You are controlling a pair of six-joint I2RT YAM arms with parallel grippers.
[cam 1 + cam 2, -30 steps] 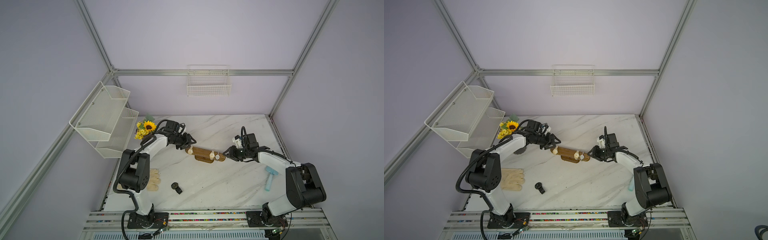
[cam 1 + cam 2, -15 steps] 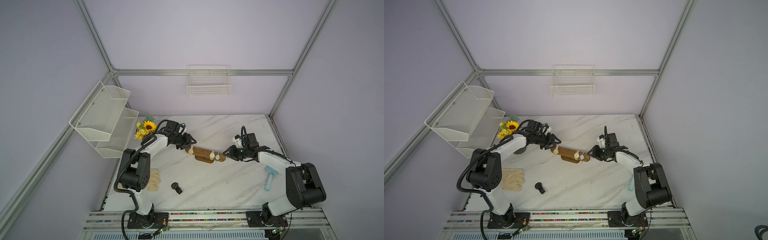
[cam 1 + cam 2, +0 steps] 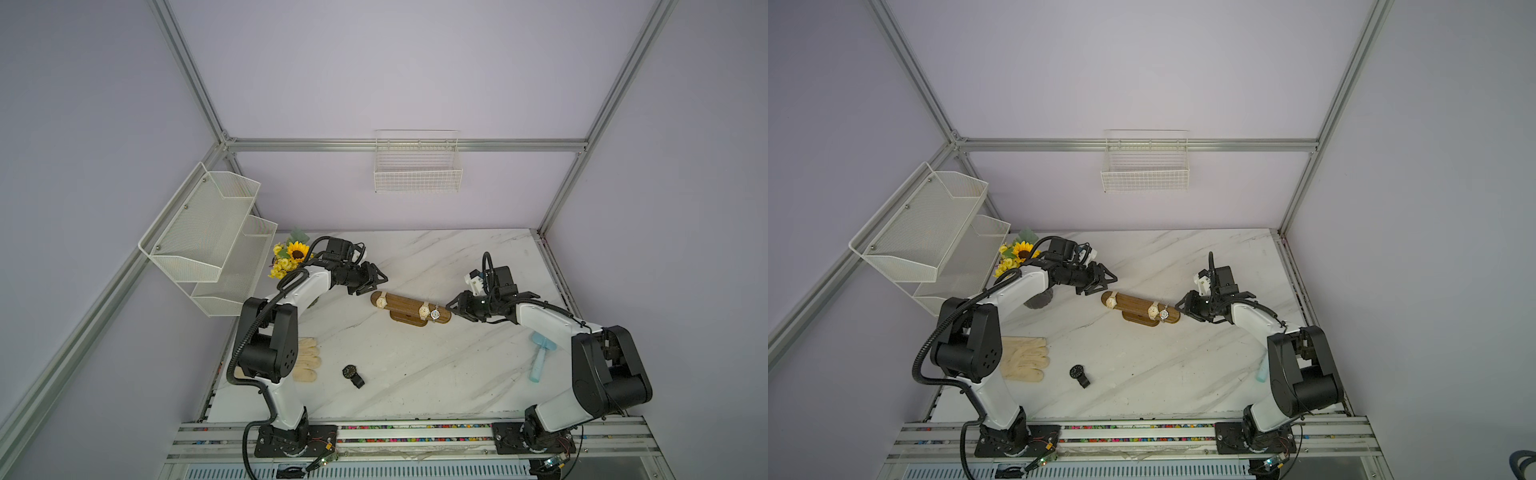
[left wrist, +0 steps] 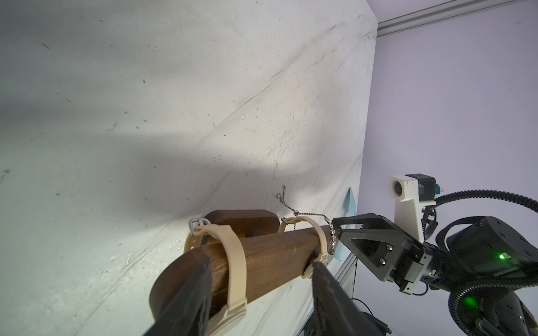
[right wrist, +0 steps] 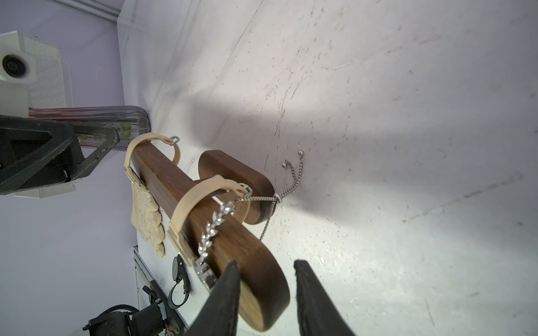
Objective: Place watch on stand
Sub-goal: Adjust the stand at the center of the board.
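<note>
The wooden stand (image 3: 405, 305) (image 3: 1133, 305) lies mid-table on its oval base. Two beige-strap watches (image 3: 381, 300) (image 5: 189, 209) sit round the bar. A silver jewelled watch (image 3: 434, 314) (image 5: 209, 235) hangs near its right end, its chain trailing onto the table. A black watch (image 3: 352, 373) (image 3: 1079, 374) lies on the table nearer the front. My left gripper (image 3: 374, 286) (image 4: 262, 279) stands open at the bar's left end. My right gripper (image 3: 452, 311) (image 5: 267, 276) is open at the right end, with that end between its fingers and a gap on one side.
Beige gloves (image 3: 305, 363) lie at the front left by the left arm's base. Sunflowers (image 3: 293, 253) stand at the back left under a white mesh shelf (image 3: 212, 237). A light blue brush (image 3: 540, 353) lies at the right edge. A wire basket (image 3: 417, 166) hangs on the back wall.
</note>
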